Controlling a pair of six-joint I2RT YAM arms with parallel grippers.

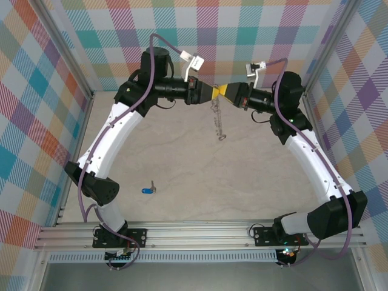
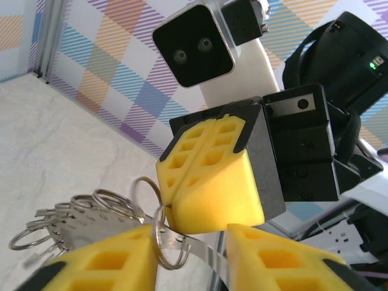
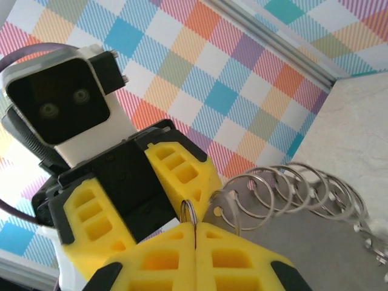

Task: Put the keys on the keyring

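Note:
The keyring [image 1: 218, 118], a chain of thin metal rings, hangs down from where both grippers meet high at the back. My right gripper [image 3: 195, 225] is shut, pinching one ring [image 3: 188, 210] at its tips. My left gripper [image 2: 191, 245] faces it with its yellow fingers [image 2: 103, 260] apart, and a ring [image 2: 156, 236] and a flat metal strip sit loosely in the gap. In the top view the left gripper [image 1: 209, 92] and right gripper [image 1: 223, 91] almost touch. The blue-headed key [image 1: 147, 190] lies alone on the table, near the left arm.
Checked walls [image 1: 48, 121] close in the marble-look table [image 1: 242, 176] on three sides. The arms' bases sit on the metal rail [image 1: 200, 233] along the near edge. Open tabletop lies below the hanging chain.

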